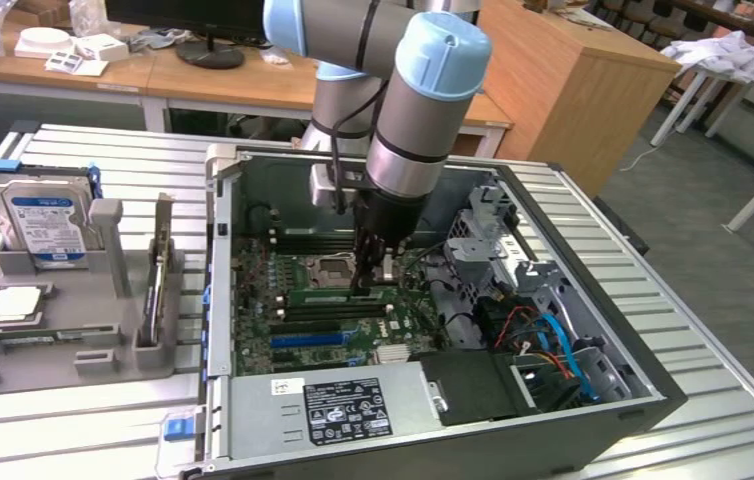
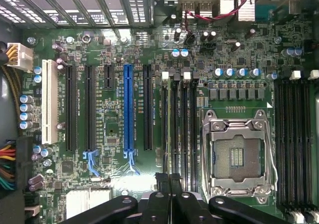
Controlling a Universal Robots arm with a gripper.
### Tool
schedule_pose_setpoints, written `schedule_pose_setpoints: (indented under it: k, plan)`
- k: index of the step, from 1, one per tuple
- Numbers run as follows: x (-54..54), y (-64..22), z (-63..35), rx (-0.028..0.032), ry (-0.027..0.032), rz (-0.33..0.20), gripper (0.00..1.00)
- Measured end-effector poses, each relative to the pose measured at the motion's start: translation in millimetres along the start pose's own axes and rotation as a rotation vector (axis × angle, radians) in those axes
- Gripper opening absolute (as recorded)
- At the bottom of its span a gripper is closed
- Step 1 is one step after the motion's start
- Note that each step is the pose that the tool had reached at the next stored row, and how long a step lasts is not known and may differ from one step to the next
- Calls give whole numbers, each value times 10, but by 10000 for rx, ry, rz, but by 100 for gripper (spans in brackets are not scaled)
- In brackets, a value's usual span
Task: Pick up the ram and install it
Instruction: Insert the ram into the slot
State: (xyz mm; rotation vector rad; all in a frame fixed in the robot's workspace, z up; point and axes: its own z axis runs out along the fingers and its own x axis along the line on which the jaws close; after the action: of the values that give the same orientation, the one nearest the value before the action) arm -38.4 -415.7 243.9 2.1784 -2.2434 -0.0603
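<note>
My gripper (image 1: 380, 282) reaches down into the open computer case (image 1: 644, 395), just above the motherboard (image 2: 112, 129). A narrow green strip that looks like the ram (image 1: 330, 294) lies along the black memory slots (image 2: 179, 124), below the empty processor socket (image 2: 238, 157). The gripper stands at that strip's end on the exterior view's right. In the wrist view the gripper (image 2: 169, 176) has its two black fingertips (image 2: 162, 180) pressed together with only a thin seam between them, over the near end of the slots. I cannot tell whether they touch the strip.
A grey holder (image 1: 84, 345) on the exterior view's left carries a silver hard drive (image 1: 46, 215), a square processor chip (image 1: 14, 305) and a long upright rail (image 1: 160, 270). Cables (image 1: 551, 345) and a drive cage (image 1: 491, 225) crowd the case's right side. The power supply (image 1: 344, 408) fills its front.
</note>
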Motion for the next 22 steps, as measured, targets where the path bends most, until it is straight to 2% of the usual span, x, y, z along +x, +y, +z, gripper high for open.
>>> schedule_pose_setpoints:
  k: [22]
  plan:
    - [-5, -2, 63, 0, -1, -1, 12]
